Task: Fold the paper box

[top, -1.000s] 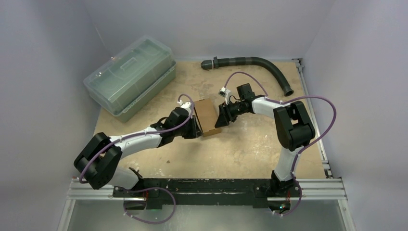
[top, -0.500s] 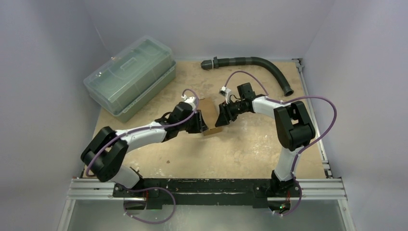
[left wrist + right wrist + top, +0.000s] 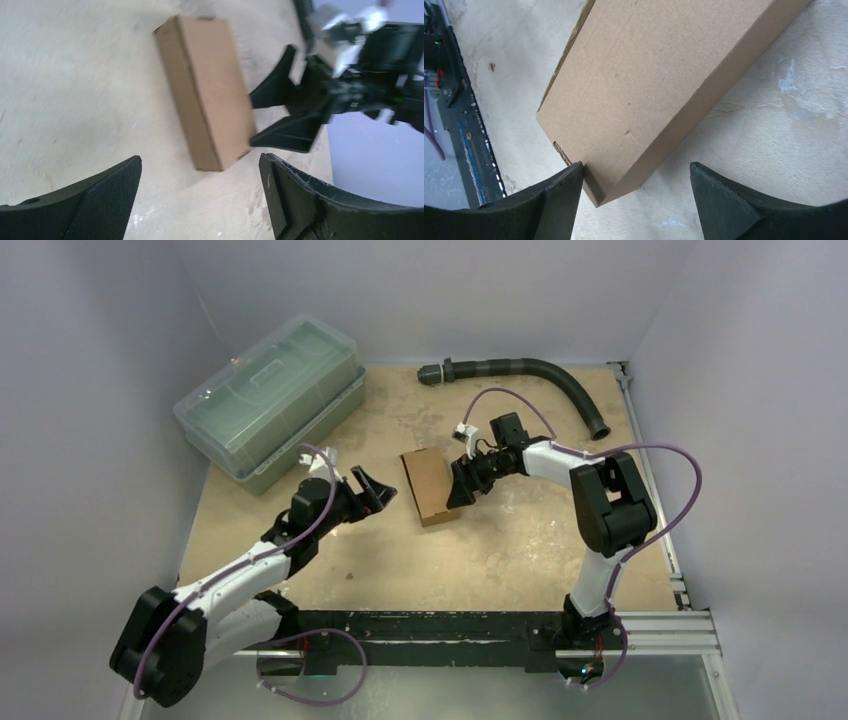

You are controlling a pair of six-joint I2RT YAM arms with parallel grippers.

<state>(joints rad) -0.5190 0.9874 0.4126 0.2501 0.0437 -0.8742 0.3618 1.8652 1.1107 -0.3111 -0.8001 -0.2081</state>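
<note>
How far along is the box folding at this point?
Nearly done, it seems. The box lies on the table as a closed rectangular carton. The right gripper is open around one end corner; the left gripper is open and apart from it. Remaining: perhaps pressing the end flap, whose edge shows slightly at that corner.

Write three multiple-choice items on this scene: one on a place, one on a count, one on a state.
1. Where on the table does the black hose lie? A) near edge B) far edge C) middle
2. Counting the paper box, how many cartons are there? A) one B) two C) three
3. The left gripper is: A) shut on the box B) shut on the hose C) open, apart from the box
B: it curves along the far edge. A: only one brown carton shows. C: its fingers are spread, bare table between them and the box.
</note>
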